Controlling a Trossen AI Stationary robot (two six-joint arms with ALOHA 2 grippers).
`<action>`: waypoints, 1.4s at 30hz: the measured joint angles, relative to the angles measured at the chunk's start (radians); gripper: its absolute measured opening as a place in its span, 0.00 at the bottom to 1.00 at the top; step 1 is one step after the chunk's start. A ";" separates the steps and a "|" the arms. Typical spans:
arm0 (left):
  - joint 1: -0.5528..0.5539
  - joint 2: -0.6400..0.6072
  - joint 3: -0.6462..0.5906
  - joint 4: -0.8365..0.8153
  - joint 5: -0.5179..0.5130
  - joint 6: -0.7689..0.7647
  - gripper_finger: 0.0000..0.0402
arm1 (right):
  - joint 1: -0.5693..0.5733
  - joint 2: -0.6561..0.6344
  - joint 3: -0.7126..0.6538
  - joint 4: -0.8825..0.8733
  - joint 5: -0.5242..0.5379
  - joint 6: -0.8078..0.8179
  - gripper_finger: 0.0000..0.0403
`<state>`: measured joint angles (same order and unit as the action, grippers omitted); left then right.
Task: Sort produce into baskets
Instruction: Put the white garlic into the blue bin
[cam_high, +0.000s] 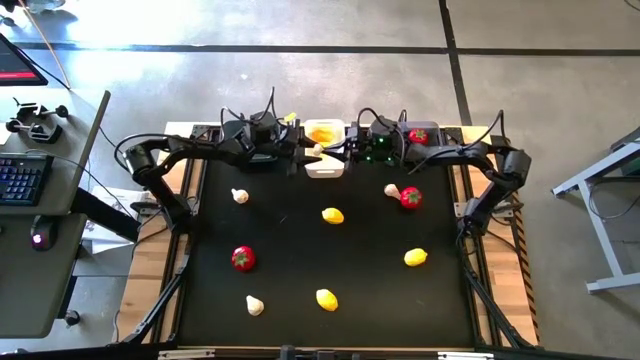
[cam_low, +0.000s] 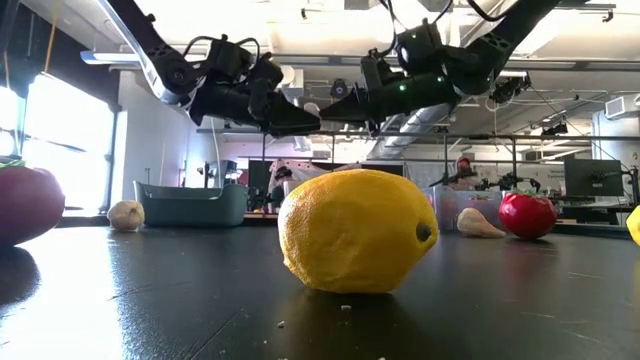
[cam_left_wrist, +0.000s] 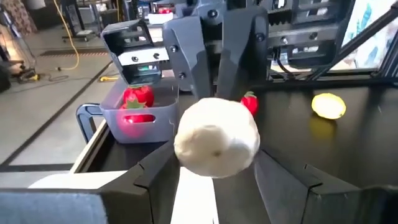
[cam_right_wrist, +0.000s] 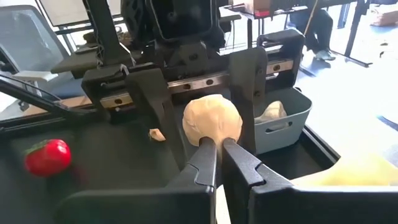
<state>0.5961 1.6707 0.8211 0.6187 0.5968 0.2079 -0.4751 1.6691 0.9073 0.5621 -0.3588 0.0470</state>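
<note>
- Garlic (cam_left_wrist: 216, 138), at picture centre, hangs between both pincers above the white basket (cam_high: 324, 166): right pincer (cam_right_wrist: 217, 144) pinches its stem, left pincer (cam_left_wrist: 214, 163) half-closed around it.
- Mistimed release could drop it onto the counter (cam_high: 300, 240).

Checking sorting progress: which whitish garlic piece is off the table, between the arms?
The whitish garlic piece held up between both grippers' fingers over the white basket; three others lie on the black mat.
</note>
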 joint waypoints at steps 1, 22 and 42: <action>0.000 0.000 0.000 -0.001 0.001 0.005 0.45 | 0.000 0.000 0.000 -0.001 0.001 0.007 0.00; 0.040 0.000 -0.001 0.024 0.129 -0.049 0.34 | 0.006 -0.001 0.000 -0.037 0.007 0.022 0.01; 0.217 -0.028 -0.001 -0.068 0.133 -0.110 0.27 | -0.048 -0.001 0.001 -0.053 0.134 -0.003 0.58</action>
<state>0.8132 1.6431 0.8204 0.5510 0.7299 0.0979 -0.5228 1.6684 0.9081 0.5088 -0.2250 0.0441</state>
